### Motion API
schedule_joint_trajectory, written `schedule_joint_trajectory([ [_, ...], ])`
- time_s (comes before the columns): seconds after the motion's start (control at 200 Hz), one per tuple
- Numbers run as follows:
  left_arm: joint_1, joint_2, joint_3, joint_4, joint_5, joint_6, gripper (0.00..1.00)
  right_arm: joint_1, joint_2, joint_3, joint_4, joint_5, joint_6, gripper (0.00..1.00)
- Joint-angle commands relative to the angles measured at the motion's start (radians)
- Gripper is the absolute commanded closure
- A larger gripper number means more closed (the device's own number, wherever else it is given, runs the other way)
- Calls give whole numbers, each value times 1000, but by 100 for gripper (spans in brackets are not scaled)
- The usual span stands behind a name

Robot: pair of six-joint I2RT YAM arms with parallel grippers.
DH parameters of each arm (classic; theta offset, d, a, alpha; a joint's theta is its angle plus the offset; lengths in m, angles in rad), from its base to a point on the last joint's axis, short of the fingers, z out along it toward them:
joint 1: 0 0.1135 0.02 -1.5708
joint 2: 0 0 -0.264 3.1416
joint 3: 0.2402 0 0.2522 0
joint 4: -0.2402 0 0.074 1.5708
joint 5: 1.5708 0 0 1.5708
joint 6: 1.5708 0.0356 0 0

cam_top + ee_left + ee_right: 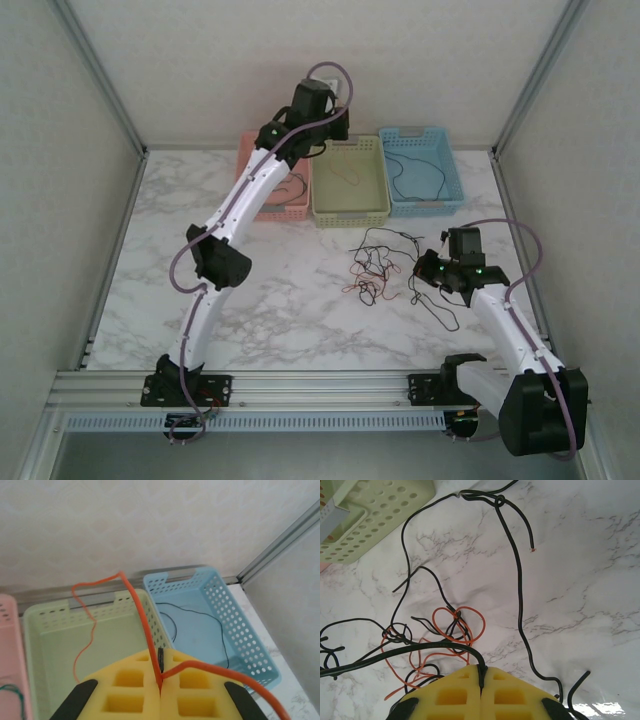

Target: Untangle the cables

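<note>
Cables (375, 265), thin black and red-orange wires, lie in a loose tangle on the table in front of three baskets, and we see single strands in or over those baskets. The pink perforated plastic basket (292, 207) on the left holds a thin green wire (10, 690), which we catch at the edge of the left wrist view. The pale green perforated plastic basket (350, 213) in the middle has a loop of red-orange wire (136, 602) hanging over it. We cannot tell whether the loop touches its floor. The light blue perforated plastic basket (425, 205) on the right holds one curled black wire (200, 614). The three stand side by side along the back wall.

The left gripper (160, 682) hangs above the green basket, its yellow foam pads (127, 680) pressed together on that red-orange wire. The right gripper (481, 680) sits low at the right side of the tangle, its pads clamped on a black strand (410, 651) that leads back into the knot.

The white marble-patterned table (280, 300) has grey veins. White textured walls (250, 60) and aluminium frame posts (100, 80) enclose it, and an aluminium rail (320, 385) along the near edge carries both arm bases.
</note>
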Motion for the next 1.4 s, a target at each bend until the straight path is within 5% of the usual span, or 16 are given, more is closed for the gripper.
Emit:
schedule_joint_trajectory([
  [0.0,14,47,36,96,62,-43,100,4,-1,-13,-15,6,-3,100],
  [0.145,30,117,33,76,63,-72,100,3,-7,-15,-23,8,-1,100],
  [0.24,31,177,33,57,55,-49,75,3,-9,-13,-29,9,-2,100],
  [0.47,53,216,33,3,67,-25,41,3,-20,-15,-35,11,-1,100],
  [0.796,41,52,-22,-121,223,52,35,4,-53,-16,-47,20,2,100],
  [0.971,34,-37,-67,-271,216,75,38,4,-69,-16,-55,18,3,100],
  [1.071,9,-237,-349,-172,233,107,42,4,-84,-16,-55,-7,2,100],
  [1.311,-45,-848,-1274,397,423,32,38,12,-133,-26,0,-149,-4,100],
  [1.396,-101,-991,-1468,439,429,68,37,35,-139,-28,30,-208,-2,100],
])
